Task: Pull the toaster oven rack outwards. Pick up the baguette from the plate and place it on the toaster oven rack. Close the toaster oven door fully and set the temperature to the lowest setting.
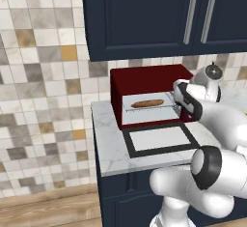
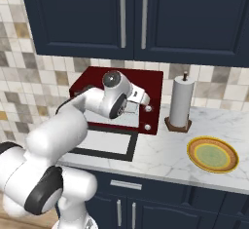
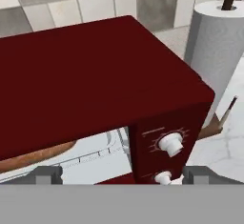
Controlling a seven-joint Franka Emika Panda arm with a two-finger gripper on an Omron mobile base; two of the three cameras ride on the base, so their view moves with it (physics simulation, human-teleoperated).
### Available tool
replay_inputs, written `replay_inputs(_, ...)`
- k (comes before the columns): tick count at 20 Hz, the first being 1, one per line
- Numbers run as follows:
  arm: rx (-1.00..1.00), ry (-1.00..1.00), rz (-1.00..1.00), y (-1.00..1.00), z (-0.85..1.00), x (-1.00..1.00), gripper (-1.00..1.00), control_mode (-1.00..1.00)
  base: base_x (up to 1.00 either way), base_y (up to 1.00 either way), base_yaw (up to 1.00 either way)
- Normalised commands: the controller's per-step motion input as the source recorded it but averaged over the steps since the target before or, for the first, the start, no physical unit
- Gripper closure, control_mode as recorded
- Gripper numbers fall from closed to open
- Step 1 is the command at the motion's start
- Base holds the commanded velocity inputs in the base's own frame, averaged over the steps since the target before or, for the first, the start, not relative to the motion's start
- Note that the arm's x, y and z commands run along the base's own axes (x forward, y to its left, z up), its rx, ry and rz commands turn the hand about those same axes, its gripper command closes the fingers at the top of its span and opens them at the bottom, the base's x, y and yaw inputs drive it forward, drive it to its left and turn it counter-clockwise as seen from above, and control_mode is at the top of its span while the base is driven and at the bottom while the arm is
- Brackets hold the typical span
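The dark red toaster oven (image 1: 144,78) stands on the counter with its black-framed door (image 1: 161,139) folded down flat in front. The pale grey rack (image 1: 144,111) is inside the oven, and the golden-brown baguette (image 1: 147,103) lies across it. In the hand view the baguette (image 3: 38,154) and rack (image 3: 97,154) show under the oven's top edge. My gripper (image 3: 124,175) hovers above the oven's front right corner, open, with nothing held. Two white knobs (image 3: 171,143) sit on the red side panel just ahead of it. The yellow-orange plate (image 2: 213,155) lies empty to the right.
A paper towel roll (image 2: 181,101) on a wooden stand sits just right of the oven. Dark blue wall cabinets (image 2: 136,13) hang above. The marble counter (image 2: 165,155) has free room between the oven and the plate. My own arm hides part of the oven front.
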Motion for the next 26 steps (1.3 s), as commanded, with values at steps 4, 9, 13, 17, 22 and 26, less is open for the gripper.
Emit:
replay_inputs(4,0.00,0.00,0.00,-0.12,-0.09,-0.68,-1.00,-1.00,0.00,0.00,0.00)
replay_inputs(9,0.00,-0.01,0.14,-0.06,-0.26,-0.67,-1.00,-1.00,0.00,0.00,0.00)
replay_inputs(13,-0.01,-0.01,0.16,-0.28,-0.32,-0.52,-1.00,-1.00,0.00,0.00,0.00)
replay_inputs(17,-0.05,-0.03,0.20,-0.32,-0.30,-0.28,-1.00,-1.00,0.00,0.00,0.00)
replay_inputs(22,-0.02,-0.18,0.29,-0.26,-0.24,-0.09,-1.00,-1.00,0.00,0.00,0.00)
replay_inputs(26,0.00,-0.24,0.40,-0.21,-0.19,0.00,-1.00,-1.00,0.00,0.00,0.00)
